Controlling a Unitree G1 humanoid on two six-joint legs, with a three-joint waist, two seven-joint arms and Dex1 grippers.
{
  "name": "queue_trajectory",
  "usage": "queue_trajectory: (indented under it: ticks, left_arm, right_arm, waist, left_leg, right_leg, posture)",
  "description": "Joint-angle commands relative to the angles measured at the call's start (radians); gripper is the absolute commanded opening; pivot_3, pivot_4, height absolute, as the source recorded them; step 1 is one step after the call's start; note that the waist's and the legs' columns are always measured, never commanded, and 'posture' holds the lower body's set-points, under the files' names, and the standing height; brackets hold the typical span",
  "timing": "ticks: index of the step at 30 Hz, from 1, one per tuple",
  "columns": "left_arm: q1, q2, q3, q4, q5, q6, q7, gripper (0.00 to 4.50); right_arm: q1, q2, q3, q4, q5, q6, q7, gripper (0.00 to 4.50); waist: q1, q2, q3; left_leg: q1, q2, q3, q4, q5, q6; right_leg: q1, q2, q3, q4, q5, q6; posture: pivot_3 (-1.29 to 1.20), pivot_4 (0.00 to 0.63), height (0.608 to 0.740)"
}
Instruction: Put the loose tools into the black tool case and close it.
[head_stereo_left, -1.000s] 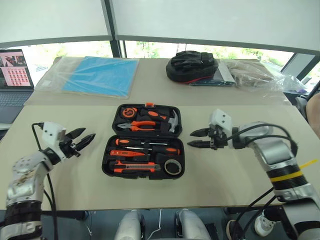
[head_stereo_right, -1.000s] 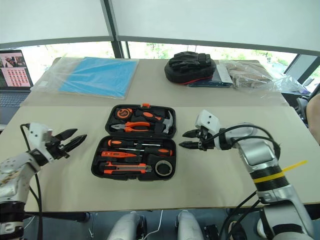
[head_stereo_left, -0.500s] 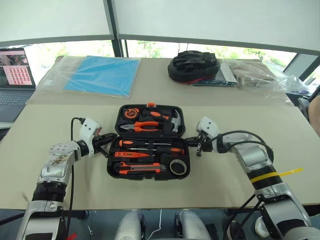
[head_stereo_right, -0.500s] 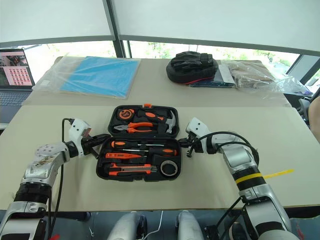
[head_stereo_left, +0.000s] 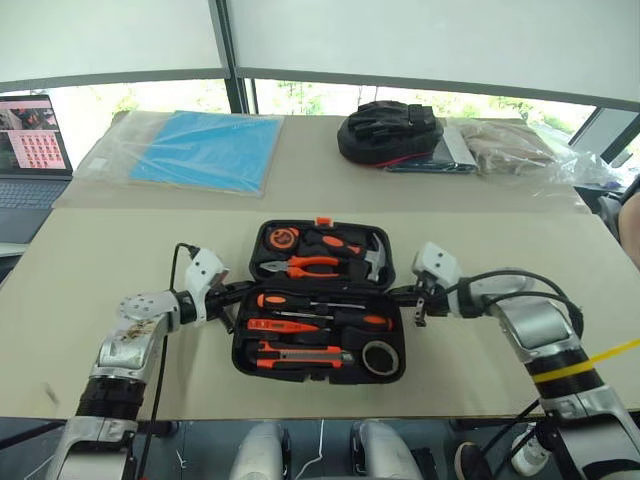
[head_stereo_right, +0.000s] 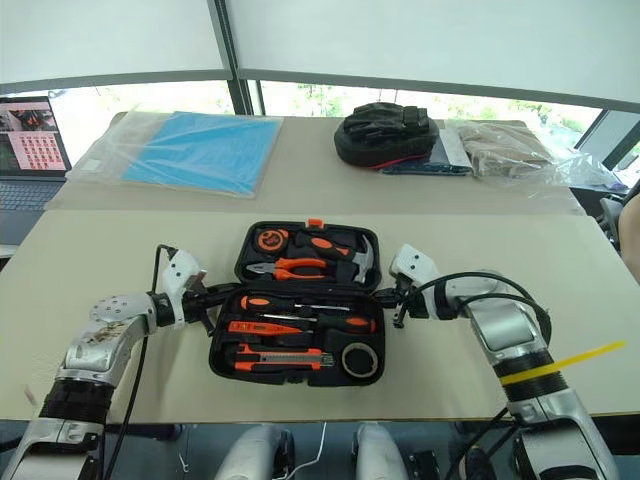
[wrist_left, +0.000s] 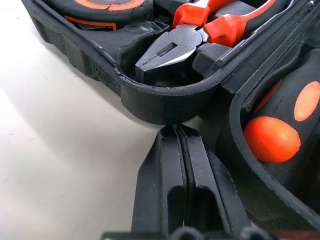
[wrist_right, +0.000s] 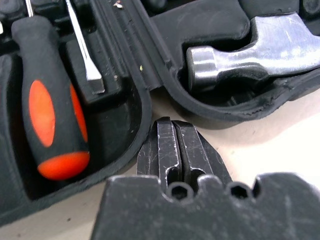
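At the far left a laptop (head_stereo_left: 28, 135) is cut off by the frame edge, and beside it a blue sheet in a clear plastic sleeve (head_stereo_left: 203, 150) lies on the beige tabletop (head_stereo_left: 90, 270). Nearer, the left claw (head_stereo_left: 236, 292) has its two black fingers pressed together on nothing, its tip at the left end of the hinge gap of the rounded black plastic clamshell tool case (head_stereo_left: 318, 358), which lies open in the middle of the tabletop. In the left wrist view the fingertips (wrist_left: 176, 137) sit just under the curved corner of the case's far half; whether they touch it is hard to tell.

The far half holds orange-handled pliers (head_stereo_left: 305, 266) and a steel-headed hammer (head_stereo_left: 375, 258). The near half holds two black-and-orange-handled screwdrivers (head_stereo_left: 300, 300), an orange-black utility knife (head_stereo_left: 300, 355) and a small dark tape roll (head_stereo_left: 377, 358). A small orange tool between them is too thin to identify.

The right claw (head_stereo_left: 397, 293), likewise closed and empty, points at the right end of the hinge gap. Behind, a lumpy black bag with red trim (head_stereo_left: 388, 133) and crumpled clear plastic (head_stereo_left: 520, 150) lie on the far tabletop.
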Motion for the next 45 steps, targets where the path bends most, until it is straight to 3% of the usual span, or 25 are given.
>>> queue_trajectory:
  ticks: [1, 2, 5, 9, 12, 15, 16, 20, 29, 32, 33, 35, 43, 45]
  left_arm:
    - [0.006, -0.001, 0.003, -0.015, -0.020, 0.041, 0.003, 0.06]
    - [0.007, 0.015, 0.019, -0.015, -0.021, 0.070, 0.014, 0.06]
    - [0.021, 0.125, 0.009, -0.054, -0.012, 0.240, -0.009, 0.84]
    - [0.002, 0.213, 0.019, -0.081, -0.042, 0.412, 0.000, 2.35]
    - [-0.092, 0.289, 0.012, -0.112, -0.089, 0.606, -0.024, 3.44]
    - [-0.198, 0.293, 0.006, -0.102, -0.124, 0.744, -0.004, 4.46]
    - [-0.235, 0.278, 0.005, -0.087, -0.126, 0.784, 0.016, 4.50]
    - [-0.351, 0.206, -0.010, -0.028, -0.112, 0.871, 0.097, 4.50]
    - [-0.395, 0.115, -0.037, 0.018, -0.087, 0.900, 0.211, 4.50]
    - [-0.385, 0.104, -0.037, 0.007, -0.091, 0.907, 0.223, 4.50]
    - [-0.383, 0.100, -0.036, 0.005, -0.093, 0.909, 0.228, 4.09]
    - [-0.379, 0.092, -0.033, 0.004, -0.095, 0.914, 0.235, 3.80]
    - [-0.362, 0.039, 0.035, 0.034, -0.112, 0.895, 0.284, 0.88]
    - [-0.352, 0.030, 0.068, 0.031, -0.122, 0.877, 0.294, 0.18]
  right_arm:
    - [0.006, -0.010, -0.049, -0.029, 0.024, -0.043, -0.011, 0.00]
    - [0.012, -0.022, -0.073, -0.031, 0.034, -0.028, -0.016, 0.00]
    - [0.042, -0.099, -0.105, -0.081, 0.081, 0.025, 0.053, 0.83]
    - [0.043, -0.166, -0.137, -0.131, 0.138, 0.130, 0.066, 2.25]
    - [-0.050, -0.179, -0.175, -0.187, 0.236, 0.415, 0.015, 3.28]
    - [-0.160, -0.174, -0.129, -0.195, 0.239, 0.611, -0.060, 4.25]
    - [-0.201, -0.161, -0.105, -0.179, 0.234, 0.678, -0.090, 4.47]
    - [-0.338, -0.048, -0.074, -0.059, 0.205, 0.839, -0.228, 4.47]
    - [-0.449, 0.077, -0.027, 0.150, 0.137, 0.845, -0.393, 4.47]
    - [-0.450, 0.070, 0.006, 0.161, 0.136, 0.865, -0.393, 3.77]
    - [-0.448, 0.066, 0.015, 0.160, 0.137, 0.877, -0.391, 3.37]
    - [-0.444, 0.056, 0.034, 0.158, 0.136, 0.889, -0.389, 2.82]
    - [-0.459, 0.077, 0.023, 0.214, 0.156, 0.947, -0.416, 0.06]
    - [-0.462, 0.093, -0.006, 0.220, 0.165, 0.948, -0.425, 0.00]
  waist:
    - [0.000, 0.000, 0.000]
    - [0.000, 0.000, 0.000]
    - [-0.002, 0.000, 0.000]
    - [-0.021, 0.000, 0.000]
    - [-0.032, 0.000, 0.000]
    - [-0.038, -0.001, 0.001]
    - [-0.035, -0.001, 0.001]
    - [-0.027, -0.001, 0.001]
    - [-0.026, -0.001, 0.001]
    - [-0.025, -0.001, 0.001]
    - [-0.025, -0.001, 0.001]
    - [-0.022, -0.001, 0.001]
    - [-0.014, -0.001, 0.001]
    - [-0.015, -0.001, 0.000]
  left_leg:
    - [0.001, 0.000, 0.000, 0.000, 0.000, 0.000]
    - [0.001, 0.000, 0.000, 0.000, 0.000, 0.000]
    - [0.001, 0.000, -0.001, 0.000, 0.000, 0.000]
    - [0.005, 0.002, -0.002, -0.001, 0.000, 0.000]
    - [0.010, 0.002, -0.005, -0.003, 0.000, 0.000]
    - [0.011, 0.002, -0.007, -0.003, 0.002, -0.003]
    - [0.010, 0.002, -0.008, -0.003, 0.004, -0.003]
    - [0.008, 0.001, -0.009, -0.003, 0.004, -0.003]
    - [-0.005, -0.002, -0.010, -0.002, 0.003, -0.001]
    - [-0.005, -0.003, -0.011, -0.002, 0.003, -0.001]
    - [-0.004, -0.003, -0.011, -0.002, 0.003, -0.001]
    - [-0.004, -0.003, -0.012, -0.002, 0.003, -0.001]
    - [0.007, -0.004, -0.016, -0.001, 0.003, -0.001]
    - [0.009, -0.003, -0.016, -0.001, 0.003, -0.001]
  right_leg:
    - [0.001, 0.000, 0.000, 0.000, 0.000, 0.000]
    - [0.001, 0.000, 0.000, 0.000, 0.000, 0.000]
    - [0.001, 0.000, 0.000, 0.000, 0.000, 0.000]
    - [0.002, 0.001, 0.002, 0.001, 0.000, 0.000]
    - [0.005, 0.003, 0.003, 0.002, -0.001, -0.001]
    - [0.005, 0.005, 0.005, 0.003, -0.002, -0.003]
    - [0.004, 0.005, 0.005, 0.003, -0.002, -0.002]
    - [0.004, 0.004, 0.004, 0.002, -0.001, -0.003]
    - [-0.004, 0.001, 0.004, 0.002, 0.002, 0.001]
    - [-0.004, 0.001, 0.003, 0.001, 0.002, 0.001]
    - [-0.003, 0.001, 0.003, 0.001, 0.002, 0.001]
    - [-0.003, 0.000, 0.003, 0.000, 0.002, 0.001]
    - [0.010, 0.000, 0.000, 0.000, 0.001, 0.001]
    - [0.012, 0.000, 0.000, 0.000, 0.001, 0.001]
  posture:
    - [0.00, 0.150, 0.740]
    - [0.00, 0.150, 0.740]
    - [0.00, 0.150, 0.740]
    - [0.00, 0.150, 0.740]
    - [0.00, 0.150, 0.740]
    - [0.00, 0.150, 0.740]
    - [0.00, 0.150, 0.740]
    - [0.00, 0.150, 0.740]
    - [0.00, 0.150, 0.740]
    - [0.00, 0.150, 0.740]
    - [0.00, 0.150, 0.740]
    - [0.00, 0.150, 0.740]
    - [0.00, 0.150, 0.740]
    - [0.00, 0.150, 0.740]
